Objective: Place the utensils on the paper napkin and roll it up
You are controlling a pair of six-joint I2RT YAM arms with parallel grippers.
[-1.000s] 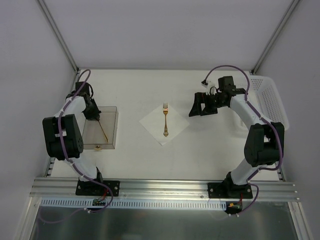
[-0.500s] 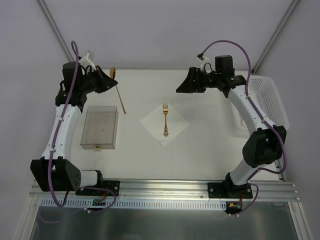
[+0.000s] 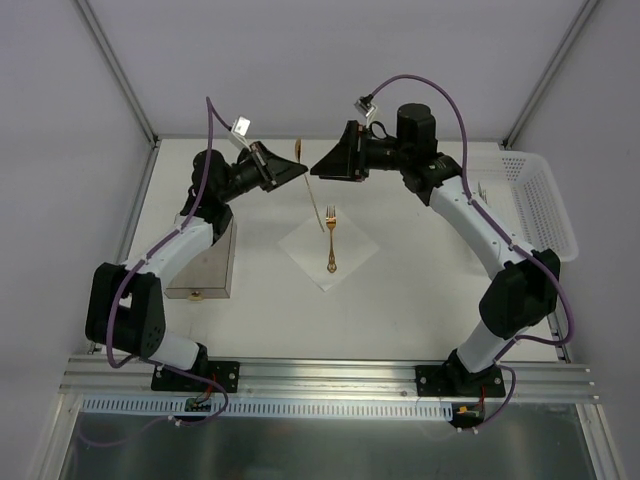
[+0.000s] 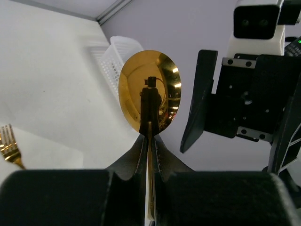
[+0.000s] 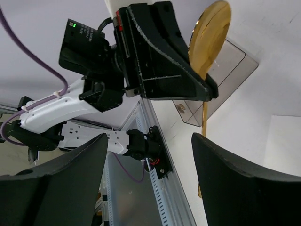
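A handover to the right gripper is in hand: the spoon [image 3: 311, 192] is clamped in the left gripper [image 3: 292, 172], raised near the paper napkin [image 3: 302, 250], where the fork [image 3: 330, 245] lies. The right gripper [image 5: 149, 174] is spread, empty. Lowering beside the fork is required afterwards.

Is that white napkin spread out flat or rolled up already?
Spread flat: the paper napkin lies as one open square, with the gold fork resting along its middle. No edge looks rolled.

The left arm [image 3: 185, 240] and the right arm [image 3: 470, 215] each have smooth white link shells between blocky black joint housings, with a purple cable [image 3: 405, 78] looping alongside, small screws in the black wrist plates, and matte black wedge-shaped fingers [image 5: 56, 188].
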